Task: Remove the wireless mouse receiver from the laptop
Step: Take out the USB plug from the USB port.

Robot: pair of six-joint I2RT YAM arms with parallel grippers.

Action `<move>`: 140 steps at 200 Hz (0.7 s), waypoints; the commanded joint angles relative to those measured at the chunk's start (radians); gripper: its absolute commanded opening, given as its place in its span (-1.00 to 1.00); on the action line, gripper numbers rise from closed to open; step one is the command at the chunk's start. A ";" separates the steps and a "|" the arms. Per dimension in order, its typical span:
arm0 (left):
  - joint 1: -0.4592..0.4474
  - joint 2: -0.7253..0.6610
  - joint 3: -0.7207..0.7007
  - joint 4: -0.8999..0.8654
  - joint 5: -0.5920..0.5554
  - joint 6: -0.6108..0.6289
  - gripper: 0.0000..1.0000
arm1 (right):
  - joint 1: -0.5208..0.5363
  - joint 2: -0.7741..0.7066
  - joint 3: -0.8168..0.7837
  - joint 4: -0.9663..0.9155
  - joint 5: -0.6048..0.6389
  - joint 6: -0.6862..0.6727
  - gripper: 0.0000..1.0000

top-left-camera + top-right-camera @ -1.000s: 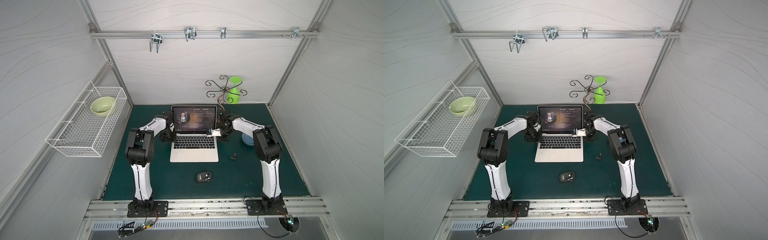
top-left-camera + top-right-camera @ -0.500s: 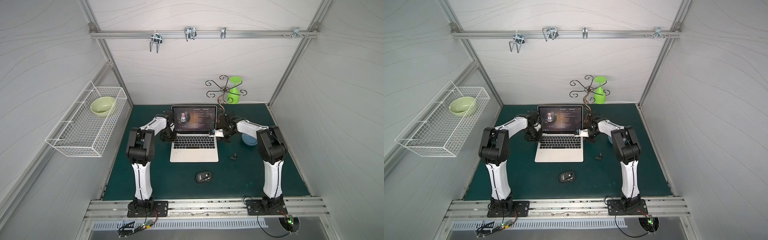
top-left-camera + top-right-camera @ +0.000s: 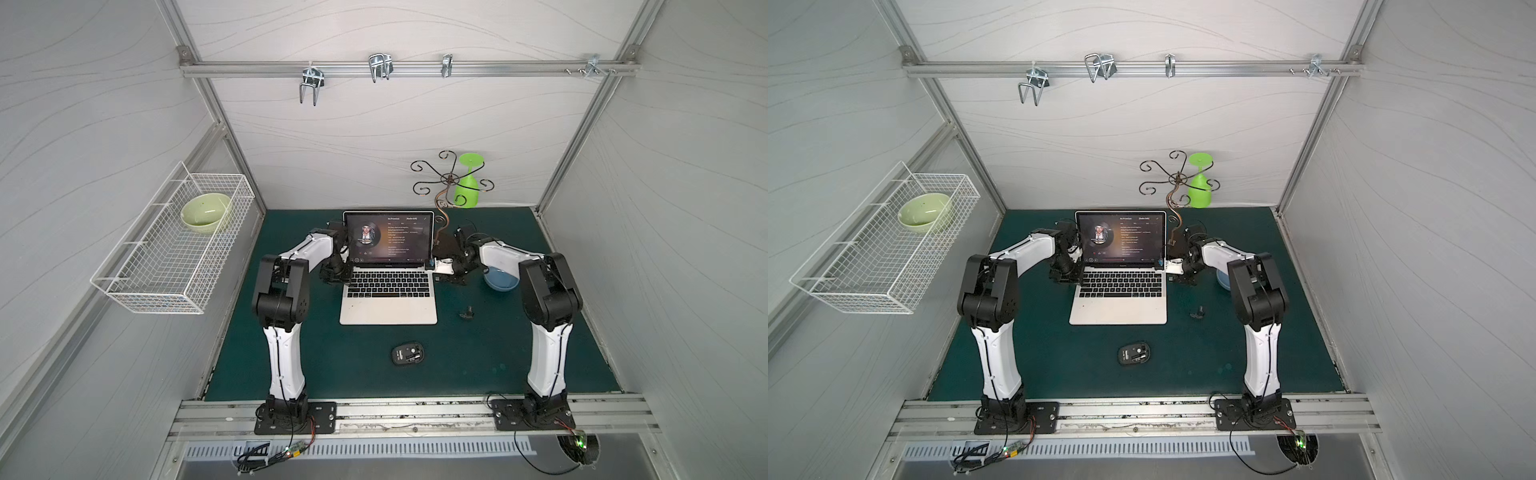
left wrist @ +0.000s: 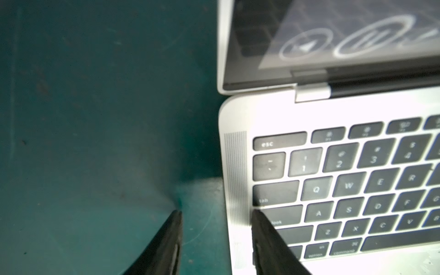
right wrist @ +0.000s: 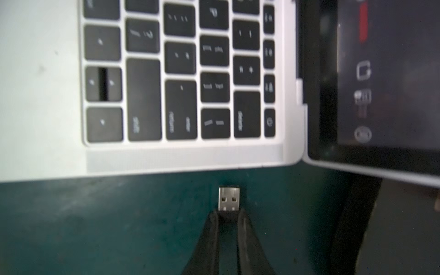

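Receiver: the wireless mouse receiver is seen out of the laptop, metal plug bare and pointed at the laptop's right edge near the hinge end; a strip of desk is seen between the two.
Right tool: the right tool is clenched on the receiver's dark end.
Left tool: the left tool is parted, nothing grasped; one finger is seen over the desk, the other over the keyboard's left edge by the caps lock key; contact cannot be told.
By the right arm: a blue bowl is partly covered by the forearm; a scrolled metal stand rises just behind the wrist, beside the screen's right edge.
Stand: a green goblet is hung on it upside down.
Desk, front: a black mouse lies apart in front of the laptop; a small dark item, kind not resolved, lies right of the trackpad.
Wall basket: a white wire basket is fixed to the left wall; a pale green bowl is held at its far end.
Blue bowl, contents: cannot be told.
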 commanded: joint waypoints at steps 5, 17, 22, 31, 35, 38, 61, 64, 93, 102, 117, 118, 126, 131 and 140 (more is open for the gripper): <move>0.018 0.069 -0.019 -0.028 -0.062 0.001 0.00 | -0.025 -0.044 -0.022 -0.048 0.069 0.011 -1.00; 0.027 0.069 -0.017 -0.028 -0.044 -0.005 0.01 | -0.022 -0.058 -0.019 -0.053 0.066 0.026 -1.00; 0.032 0.069 -0.017 -0.028 -0.026 -0.008 0.03 | -0.017 -0.067 -0.017 -0.055 0.066 0.031 -1.00; 0.041 0.065 -0.013 -0.032 0.021 -0.021 0.06 | -0.009 -0.085 -0.016 -0.056 0.066 0.048 -1.00; 0.043 0.059 -0.015 -0.032 0.039 -0.025 0.07 | -0.007 -0.092 -0.013 -0.058 0.062 0.059 -1.00; 0.044 0.054 -0.015 -0.031 0.050 -0.028 0.07 | -0.004 -0.100 -0.011 -0.060 0.057 0.069 -1.00; 0.050 -0.025 -0.033 -0.024 0.138 -0.056 0.10 | 0.030 -0.170 -0.021 -0.068 0.037 0.126 -1.00; 0.052 -0.041 -0.038 -0.019 0.156 -0.061 0.10 | 0.037 -0.180 -0.026 -0.067 0.033 0.134 -1.00; 0.066 -0.228 -0.130 0.055 0.351 -0.120 0.14 | 0.094 -0.272 -0.039 -0.077 -0.013 0.264 -1.00; 0.076 -0.292 -0.174 0.106 0.438 -0.149 0.17 | 0.117 -0.296 -0.037 -0.083 -0.023 0.311 -1.00; 0.096 -0.393 -0.243 0.225 0.610 -0.237 0.21 | 0.168 -0.339 -0.038 -0.092 -0.022 0.359 -1.00; 0.097 -0.398 -0.247 0.235 0.615 -0.239 0.21 | 0.173 -0.341 -0.038 -0.093 -0.022 0.362 -1.00; 0.102 -0.447 -0.284 0.302 0.696 -0.285 0.23 | 0.203 -0.360 -0.033 -0.113 -0.020 0.370 -1.00; 0.105 -0.475 -0.302 0.339 0.744 -0.307 0.25 | 0.223 -0.373 -0.029 -0.126 -0.014 0.374 -1.00; 0.105 -0.517 -0.352 0.452 0.842 -0.362 0.31 | 0.260 -0.392 -0.023 -0.145 0.008 0.388 -1.00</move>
